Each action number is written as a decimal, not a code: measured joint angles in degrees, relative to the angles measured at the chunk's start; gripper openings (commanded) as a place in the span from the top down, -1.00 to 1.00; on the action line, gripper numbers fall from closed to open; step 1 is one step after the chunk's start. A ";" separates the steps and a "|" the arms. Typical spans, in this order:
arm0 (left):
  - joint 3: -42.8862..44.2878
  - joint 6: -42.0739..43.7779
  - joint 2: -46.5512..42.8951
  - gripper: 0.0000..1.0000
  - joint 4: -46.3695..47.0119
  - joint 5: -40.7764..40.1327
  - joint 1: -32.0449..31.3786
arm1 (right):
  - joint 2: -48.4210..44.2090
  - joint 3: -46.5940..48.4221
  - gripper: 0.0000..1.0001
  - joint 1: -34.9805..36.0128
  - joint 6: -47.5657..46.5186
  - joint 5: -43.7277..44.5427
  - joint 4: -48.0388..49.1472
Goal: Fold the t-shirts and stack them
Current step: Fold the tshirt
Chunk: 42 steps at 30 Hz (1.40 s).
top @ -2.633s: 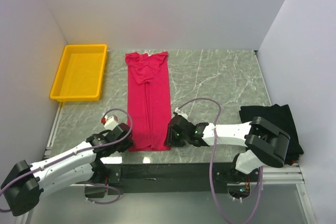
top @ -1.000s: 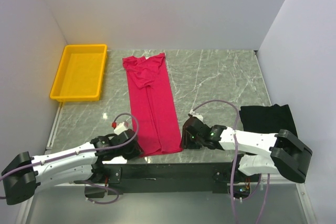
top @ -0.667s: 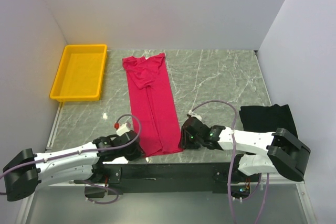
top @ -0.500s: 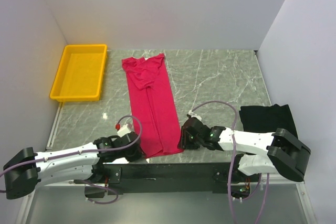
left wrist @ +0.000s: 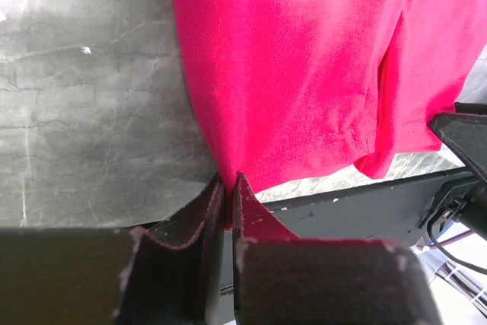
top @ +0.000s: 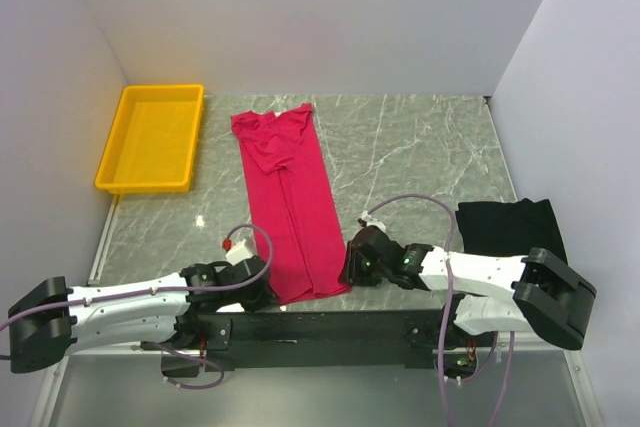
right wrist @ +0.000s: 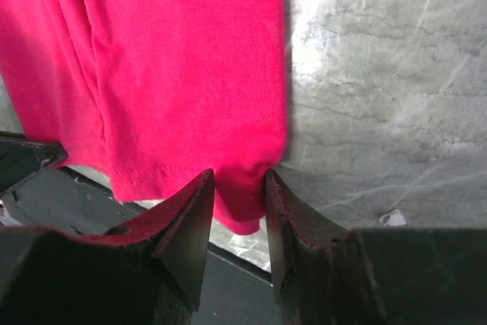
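The marbled tabletop point(top: 420, 157) is taken first. Down its middle the crimson-pink t-shirt point(top: 290, 197) is laid out long and narrow, sides already folded in, collar at the far end and hem right at the near edge. The black t-shirt point(top: 505, 225) is seen at the near right, well apart, not yet dealt with. The yellow tray point(top: 143, 188) is parked at the far left, out of play.

Now the small parts. The left tool point(left wrist: 228, 180) is clenched on the left hem corner, a sliver of red cloth pinched between nearly touching fingers. The right tool point(right wrist: 236, 176) is still part open around the right hem corner, a thicker bunch of cloth in the gap.

The step in hand is judged to be the lengthwise fold, hem carried up to collar. To do it well, both corners should be lifted together and level, so that the hem is kept straight and taut. All the folded layers need to be caught, or the lower one will be left behind. The hem is best laid square on the collar before anything is let go.
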 measured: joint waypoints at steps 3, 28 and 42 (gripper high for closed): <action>0.02 -0.72 0.24 0.84 0.11 -0.17 -0.59 | -0.28 -0.42 0.19 0.00 0.28 -0.02 0.50; 1.03 -3.89 -1.73 0.99 -6.01 -0.61 -5.07 | -6.12 -3.65 0.16 1.09 0.37 -1.90 -2.12; 1.07 -5.60 -1.53 0.99 -6.34 -1.90 -7.76 | -3.56 -4.39 1.00 7.78 4.33 -2.56 1.25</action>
